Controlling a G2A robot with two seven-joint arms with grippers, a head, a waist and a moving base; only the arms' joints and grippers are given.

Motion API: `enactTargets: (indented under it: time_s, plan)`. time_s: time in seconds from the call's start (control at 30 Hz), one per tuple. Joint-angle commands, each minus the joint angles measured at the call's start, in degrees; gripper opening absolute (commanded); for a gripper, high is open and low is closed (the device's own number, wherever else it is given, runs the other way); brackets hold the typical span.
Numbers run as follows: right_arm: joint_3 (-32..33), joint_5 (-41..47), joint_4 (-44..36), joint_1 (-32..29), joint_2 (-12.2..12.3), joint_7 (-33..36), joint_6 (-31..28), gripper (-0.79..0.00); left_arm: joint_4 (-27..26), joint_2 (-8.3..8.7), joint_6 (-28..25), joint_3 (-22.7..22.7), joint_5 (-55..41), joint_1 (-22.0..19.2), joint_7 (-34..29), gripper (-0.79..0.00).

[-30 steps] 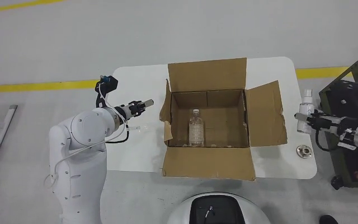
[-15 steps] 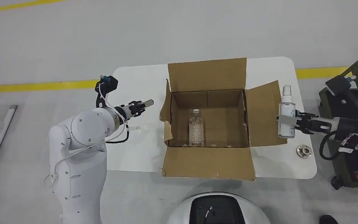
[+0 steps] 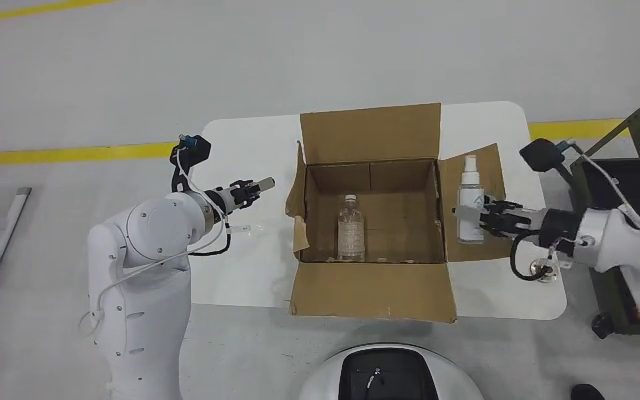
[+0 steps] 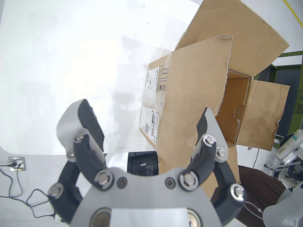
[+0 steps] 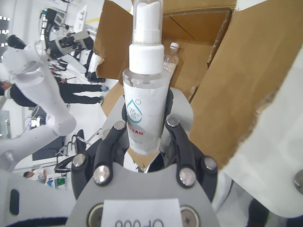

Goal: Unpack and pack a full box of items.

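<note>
Right gripper (image 3: 480, 218) pinches a spray bottle (image 3: 469, 196) above the box's (image 3: 372, 292) right flap. Left gripper (image 4: 146, 116), fingers spread, hangs near the table's (image 3: 250, 262) left edge.

You've got one cardboard box (image 3: 372, 290) on one white counter (image 3: 250, 160), and you count four flaps on the box. Bottles, two in all: one clear water bottle (image 3: 350, 226) with a white cap, one spray bottle (image 3: 469, 195) with a white pump under a clear cap.
</note>
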Motion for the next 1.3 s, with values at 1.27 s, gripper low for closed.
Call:
enactTargets:
  time_s: [1.27]
  plan:
    - [-43.50,-8.31,28.08,25.87,-8.49,-15.85,20.58,-0.785,0.00,0.00,0.00,0.00,0.00,0.00,0.00,0.000]
